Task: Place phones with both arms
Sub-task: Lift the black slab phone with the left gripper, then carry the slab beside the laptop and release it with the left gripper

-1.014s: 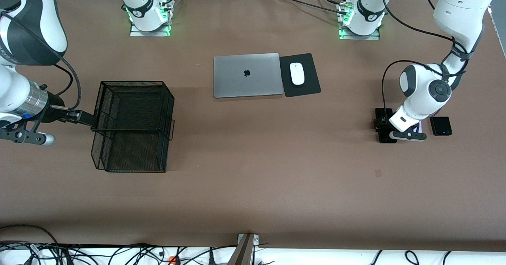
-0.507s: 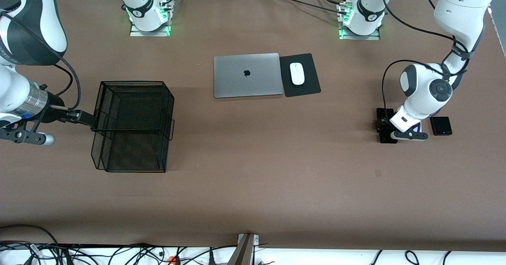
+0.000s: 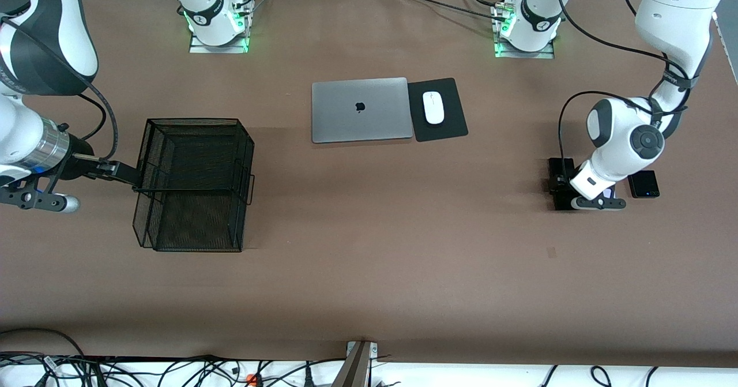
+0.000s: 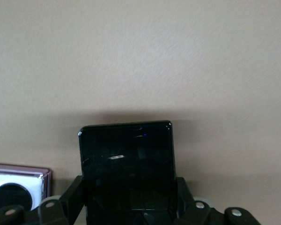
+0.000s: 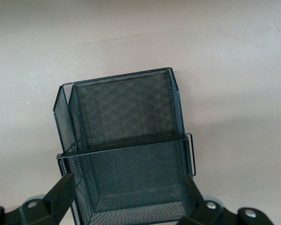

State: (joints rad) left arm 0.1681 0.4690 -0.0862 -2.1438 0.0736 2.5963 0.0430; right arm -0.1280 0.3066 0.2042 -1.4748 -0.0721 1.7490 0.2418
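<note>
The left gripper (image 3: 560, 186) is clamped widely on the long slim black phone (image 4: 126, 168), which lies on the table (image 3: 369, 271) toward the left arm's end. Just beside it, the lilac phone (image 4: 16, 190) is seen, and the small black square phone (image 3: 643, 184) lies near, toward the table's edge. The right gripper (image 3: 124, 173) is spread wide and empty, high above the black mesh basket (image 3: 193, 185), at the right arm's end; the basket's sides are not touched by its fingers (image 5: 61, 194).

High front camera overlooks table (image 3: 369, 271); wrist cameras look close along grippers.
</note>
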